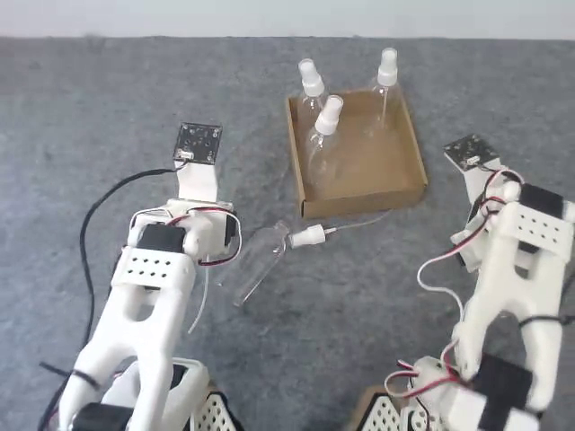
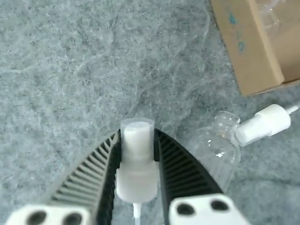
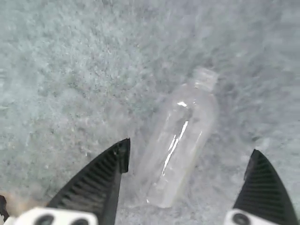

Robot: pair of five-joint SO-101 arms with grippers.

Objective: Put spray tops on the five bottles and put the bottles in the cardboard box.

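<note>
My left gripper (image 2: 137, 133) is shut on a white spray top (image 2: 137, 174), held upright between the black fingers above the grey carpet. Beside it lies a clear uncapped bottle (image 2: 218, 145) (image 1: 260, 256), with a loose spray top (image 2: 262, 124) (image 1: 308, 237) at its neck. My right gripper (image 3: 189, 149) is open and hangs over another uncapped clear bottle (image 3: 183, 136) lying on the carpet. The cardboard box (image 1: 409, 184) sits at the far middle. Three capped bottles stand inside it, two of them toward its far edge.
The left arm (image 1: 153, 296) stands at the near left and the right arm (image 1: 517, 269) at the near right. A black cable (image 1: 90, 233) loops left of the left arm. A corner of the box (image 2: 253, 51) is close to the left gripper.
</note>
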